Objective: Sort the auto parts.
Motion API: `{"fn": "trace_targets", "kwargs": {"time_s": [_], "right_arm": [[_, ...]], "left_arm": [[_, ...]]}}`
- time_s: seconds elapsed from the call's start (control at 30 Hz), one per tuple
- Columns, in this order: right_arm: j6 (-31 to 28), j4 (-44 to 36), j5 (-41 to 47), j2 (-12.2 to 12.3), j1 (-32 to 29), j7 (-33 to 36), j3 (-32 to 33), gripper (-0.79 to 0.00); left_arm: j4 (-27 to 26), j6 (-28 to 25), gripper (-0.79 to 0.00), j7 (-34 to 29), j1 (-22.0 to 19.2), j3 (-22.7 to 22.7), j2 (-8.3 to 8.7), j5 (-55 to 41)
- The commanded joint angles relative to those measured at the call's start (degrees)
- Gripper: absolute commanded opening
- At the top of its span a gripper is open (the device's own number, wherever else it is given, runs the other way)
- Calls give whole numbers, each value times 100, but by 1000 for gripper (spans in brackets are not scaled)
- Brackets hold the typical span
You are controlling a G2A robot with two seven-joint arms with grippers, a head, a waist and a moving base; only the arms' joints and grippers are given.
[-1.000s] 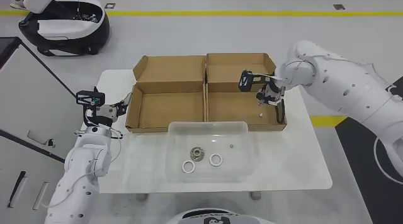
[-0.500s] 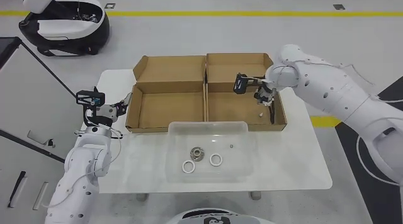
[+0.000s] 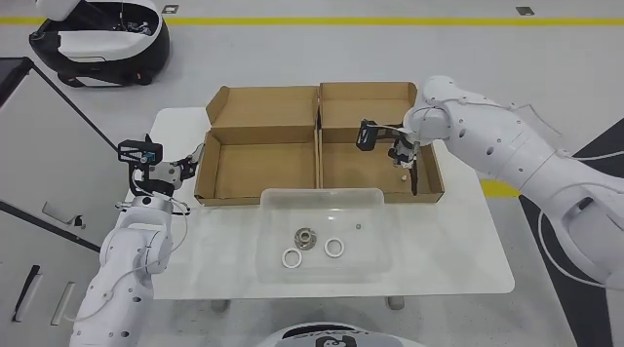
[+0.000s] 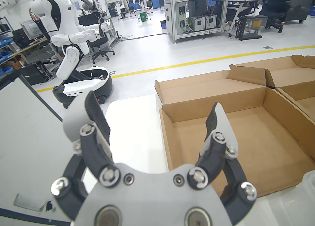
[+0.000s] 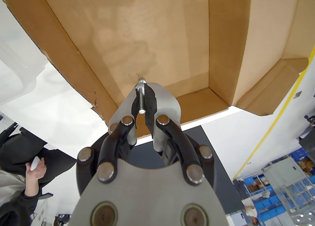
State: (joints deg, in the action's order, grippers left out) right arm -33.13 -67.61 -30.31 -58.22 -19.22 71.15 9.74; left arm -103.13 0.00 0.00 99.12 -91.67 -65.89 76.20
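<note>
My right gripper (image 3: 402,155) hangs over the right cardboard box (image 3: 351,167), shut on a threaded metal bolt (image 5: 141,98) held lengthwise between its pads, just above the box floor (image 5: 147,27). A small pale part (image 3: 404,178) lies in that box near its front right corner. My left gripper (image 4: 152,103) stands open with nothing in it, above the table at the left wall of the left cardboard box (image 4: 221,143), which holds nothing. A clear plastic bin (image 3: 322,194) in front of the boxes holds a metal hub (image 3: 306,239), two white rings (image 3: 292,258) and a small part (image 3: 359,226).
The boxes' lids (image 3: 263,106) stand open toward the far side. The white table (image 3: 458,250) has bare room right of the bin. Another white robot (image 3: 97,25) stands on the floor beyond the table's far left.
My right arm has lowered its gripper in the right part of the right box. The left arm has kept still.
</note>
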Motion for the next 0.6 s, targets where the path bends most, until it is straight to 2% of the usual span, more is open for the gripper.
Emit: {"fn": "trace_targets", "kwargs": {"time_s": [0.0,0.3,0.57], "right_arm": [[1,-2,-4,1,0,1,0,-785],[1,-2,-4,1,0,1,0,-785],[209,276,-215,-72,-199,-402,83,-785]], "left_arm": [[0,0,0,0,0,0,0,0],[0,0,0,0,0,0,0,0],[0,0,0,0,0,0,0,0]]}}
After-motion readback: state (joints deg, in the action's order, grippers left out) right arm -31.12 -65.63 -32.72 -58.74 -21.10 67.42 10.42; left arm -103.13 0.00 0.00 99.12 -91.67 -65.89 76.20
